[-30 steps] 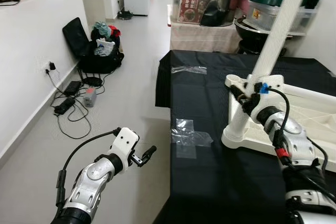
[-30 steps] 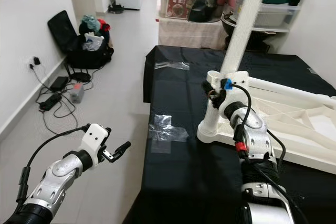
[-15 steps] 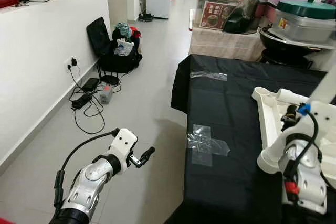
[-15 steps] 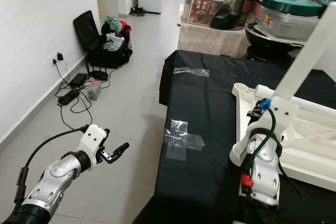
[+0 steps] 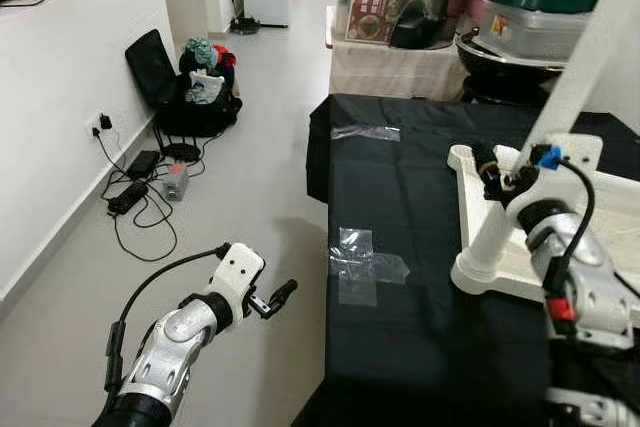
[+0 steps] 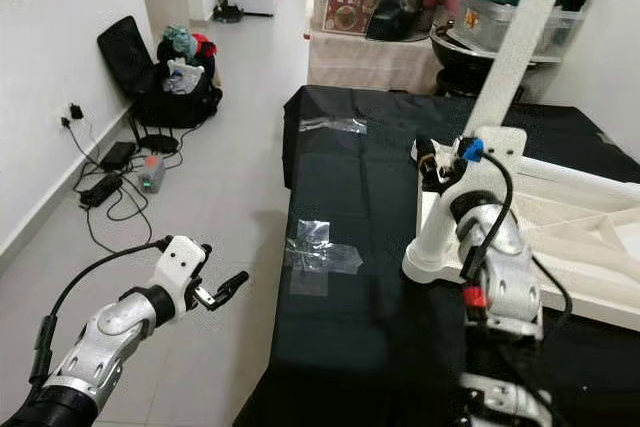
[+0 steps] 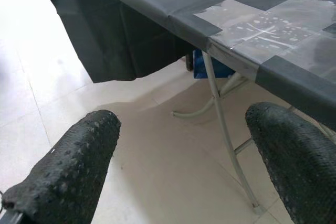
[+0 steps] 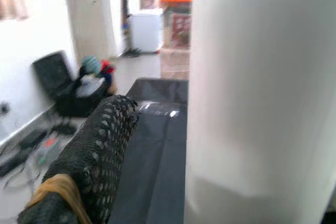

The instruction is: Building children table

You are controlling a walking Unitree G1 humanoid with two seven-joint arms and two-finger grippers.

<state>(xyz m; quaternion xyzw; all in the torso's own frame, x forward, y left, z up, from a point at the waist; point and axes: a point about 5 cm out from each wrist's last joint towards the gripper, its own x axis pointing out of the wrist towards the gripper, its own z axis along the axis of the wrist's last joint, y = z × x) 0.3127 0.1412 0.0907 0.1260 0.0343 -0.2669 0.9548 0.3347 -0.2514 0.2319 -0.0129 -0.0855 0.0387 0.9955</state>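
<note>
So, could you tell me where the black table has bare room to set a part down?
The near corner of the black table, between the clear tape and the white tabletop frame, is bare. So is the strip beyond the tape. The right side is crowded by the frame and right gripper.

Two jointed silver metal arms carry looping black cables, white wrist blocks, and black dimpled fingers (image 7: 68,171); one red band, perhaps tape.

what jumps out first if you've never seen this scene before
The long white table leg rising at a slant from the upturned white tabletop on the black-covered table, with the right gripper at its base. Then the left gripper, open over bare floor, and the clear tape patched on the black cover.
</note>
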